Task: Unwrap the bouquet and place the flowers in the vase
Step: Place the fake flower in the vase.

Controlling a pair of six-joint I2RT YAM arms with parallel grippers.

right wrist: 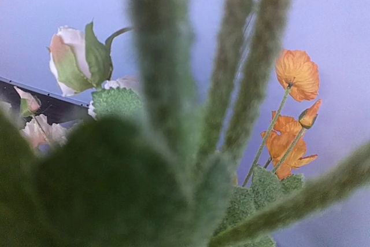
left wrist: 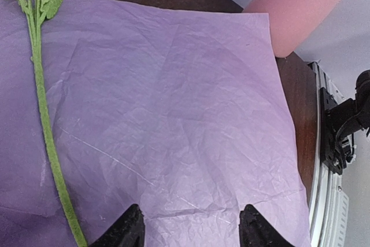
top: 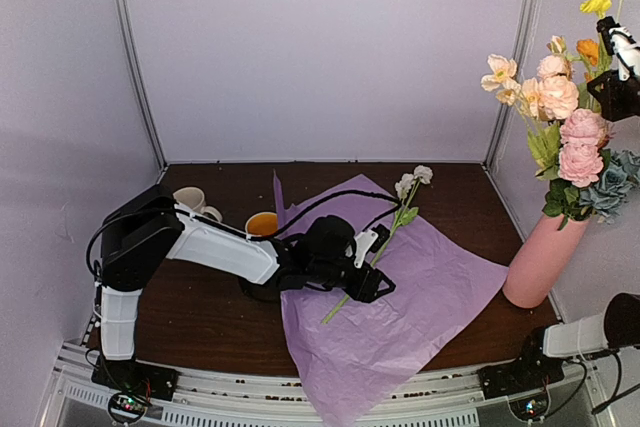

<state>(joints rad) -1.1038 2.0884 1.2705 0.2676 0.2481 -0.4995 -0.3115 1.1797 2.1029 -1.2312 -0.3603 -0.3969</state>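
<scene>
Left arm [top: 225, 247] lying low across table [top: 200, 322] middle, blocking reach from left toward mugs [top: 195, 199] standing behind it. Left gripper [top: 375, 285] hovering over purple paper [top: 420, 307], fingertips [left wrist: 133, 229] standing apart; white-flower stem [left wrist: 46, 131] lying just outside one of them, paper between and ahead lying bare up to vase [top: 538, 265]. Vase standing at right table edge (wall close beside), flowers [top: 560, 137] spreading above it, crowding right gripper [top: 615, 77]; blurred stems [right wrist: 162, 73] filling its camera view. Back centre strip of table lying open.
</scene>
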